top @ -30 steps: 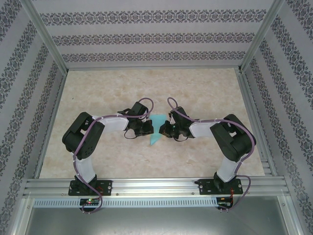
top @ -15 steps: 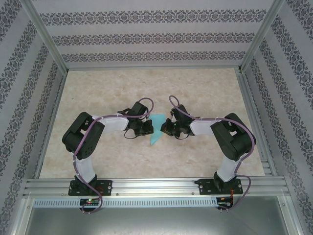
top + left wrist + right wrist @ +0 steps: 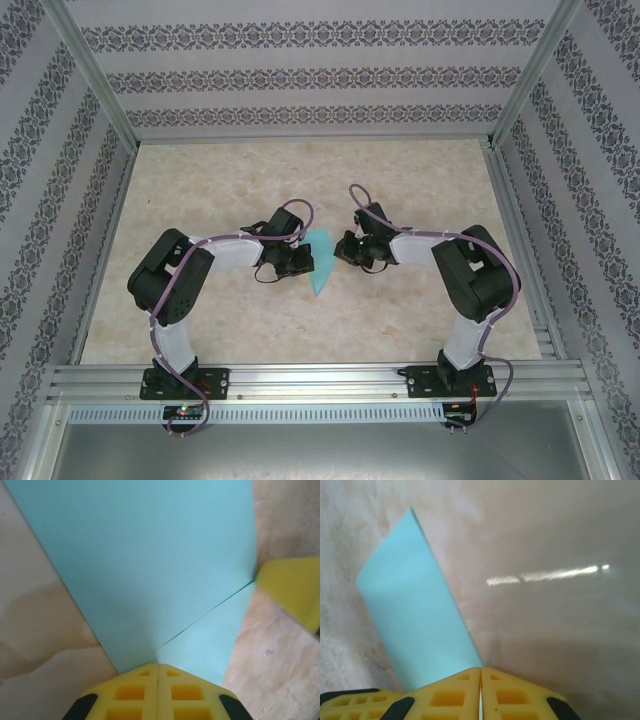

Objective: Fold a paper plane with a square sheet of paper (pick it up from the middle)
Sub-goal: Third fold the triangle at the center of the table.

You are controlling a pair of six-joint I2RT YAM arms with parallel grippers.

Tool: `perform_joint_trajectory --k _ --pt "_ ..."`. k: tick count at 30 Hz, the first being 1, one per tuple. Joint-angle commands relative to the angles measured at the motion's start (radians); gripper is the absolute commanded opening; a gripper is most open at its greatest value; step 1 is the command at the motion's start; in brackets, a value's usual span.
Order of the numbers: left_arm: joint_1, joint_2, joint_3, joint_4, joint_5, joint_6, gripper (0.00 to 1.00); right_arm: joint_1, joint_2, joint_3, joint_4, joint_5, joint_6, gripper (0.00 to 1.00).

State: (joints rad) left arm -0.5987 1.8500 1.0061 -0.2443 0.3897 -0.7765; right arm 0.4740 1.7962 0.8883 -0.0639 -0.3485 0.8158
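Plane (image 3: 320, 264) lies mid-surface (image 3: 430, 180), right between the two sets of jaws. Left jaws are clenched on it at the near end of the crease (image 3: 200, 617). Right jaws are clenched too, apparently nipping the opposite edge where that crease runs out.

Step looks like working a wing fold. Use the left pinch as the anchor and move only the right side, slowly, rotating about the crease line. Don't pull the two pinches apart, since thin paper will likely slip or tear. Line the edge up before pressing flat.

Looks: plain turquoise, narrow kite outline, sharp tip towards the bases. The flaps lie flat on the surface.
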Motion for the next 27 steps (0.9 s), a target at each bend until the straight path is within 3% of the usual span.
perform_joint_trajectory --k 1,13,27 --pt "-0.006 0.048 -0.035 -0.03 -0.075 -0.02 0.0 -0.026 -0.08 0.012 -0.027 0.047 -0.043 0.11" --pt "-0.006 0.041 -0.052 -0.02 -0.085 -0.024 0.0 0.127 -0.182 -0.185 0.166 -0.115 0.137 0.1" --pt "-0.006 0.04 -0.062 -0.013 -0.086 -0.021 0.0 0.213 -0.098 -0.203 0.248 -0.143 0.189 0.09"
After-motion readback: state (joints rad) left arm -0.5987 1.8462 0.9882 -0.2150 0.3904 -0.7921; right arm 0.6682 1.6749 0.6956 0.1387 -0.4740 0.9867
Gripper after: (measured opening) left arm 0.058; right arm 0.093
